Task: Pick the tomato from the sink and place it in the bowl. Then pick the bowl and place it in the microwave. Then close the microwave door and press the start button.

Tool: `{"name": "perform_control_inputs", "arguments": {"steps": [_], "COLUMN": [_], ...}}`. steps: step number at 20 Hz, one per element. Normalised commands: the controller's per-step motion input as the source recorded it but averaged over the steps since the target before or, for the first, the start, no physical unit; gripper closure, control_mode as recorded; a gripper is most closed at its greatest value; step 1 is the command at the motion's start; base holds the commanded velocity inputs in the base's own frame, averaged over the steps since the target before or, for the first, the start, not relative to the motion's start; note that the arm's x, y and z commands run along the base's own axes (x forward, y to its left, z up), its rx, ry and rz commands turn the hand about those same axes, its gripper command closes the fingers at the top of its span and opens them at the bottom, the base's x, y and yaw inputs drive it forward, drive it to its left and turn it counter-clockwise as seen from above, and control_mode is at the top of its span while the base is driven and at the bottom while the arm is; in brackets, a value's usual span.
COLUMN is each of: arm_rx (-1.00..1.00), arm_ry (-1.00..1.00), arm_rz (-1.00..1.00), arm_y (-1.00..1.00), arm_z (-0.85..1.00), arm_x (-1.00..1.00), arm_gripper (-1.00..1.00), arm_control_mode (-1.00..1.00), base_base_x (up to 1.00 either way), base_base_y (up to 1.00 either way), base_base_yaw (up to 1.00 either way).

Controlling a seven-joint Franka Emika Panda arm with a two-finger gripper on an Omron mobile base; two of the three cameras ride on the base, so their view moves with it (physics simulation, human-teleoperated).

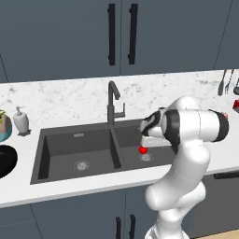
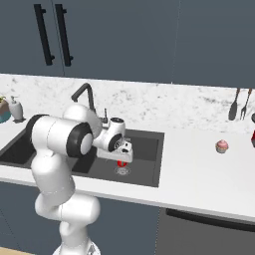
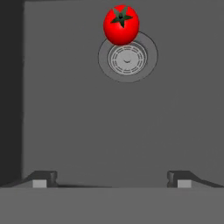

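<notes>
- Hanging over the right basin of the sink (image 1: 79, 154), the gripper (image 3: 109, 178) pointed down at the basin floor, its jaws spread wide and holding nothing.
- Tomato (image 3: 121, 25) sat on the basin floor at the rim of the round drain (image 3: 127, 57), stem up; seen from the hand, it lay well ahead of the fingertips (image 3: 43, 178), apart from them.
- From the left base camera, tomato (image 1: 143, 150) showed just below the hand, beside the drain; from the right base camera it (image 2: 121, 163) was partly covered by the hand.
- Faucet (image 1: 113, 103) stood at the back of the sink, behind the divider between the two basins.
- Bowl (image 1: 5, 161) rested on the counter (image 1: 70, 186) left of the sink, cut off by the frame edge.
- Soap dispenser (image 1: 21, 120) stood on the counter near the sink's back left corner.
- Pinkish cupcake (image 2: 222, 146) sat on the counter well to the right of the sink.
- Utensils (image 2: 239, 103) hung against the marbled backsplash at far right.
- Dark cabinets with black handles (image 1: 121, 33) ran above the counter.
</notes>
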Motion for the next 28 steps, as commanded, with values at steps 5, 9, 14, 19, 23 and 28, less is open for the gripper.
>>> {"name": "perform_control_inputs", "arguments": {"steps": [5,9,14,19,23,28], "arm_rx": [0.0,0.0,0.0,0.0,0.0,0.0], "arm_ry": [0.04,0.0,0.0,0.0,-0.05,-0.06], "arm_rz": [0.0,0.0,0.0,0.0,0.0,0.0], "arm_y": [0.0,0.0,0.0,0.0,0.0,0.0], "arm_z": [-0.32,-0.29,-0.43,-0.43,-0.16,-0.16], "arm_x": [0.46,0.4,0.33,0.29,0.13,0.28], "arm_gripper": [-1.0,-1.0,-1.0,-1.0,-1.0,-1.0], "arm_control_mode": [-1.0,-1.0,-1.0,-1.0,-1.0,-1.0], "base_base_x": [0.0,0.0,0.0,0.0,0.0,0.0], "base_base_y": [0.0,0.0,0.0,0.0,0.0,0.0], "base_base_yaw": [0.0,0.0,0.0,0.0,0.0,0.0]}}
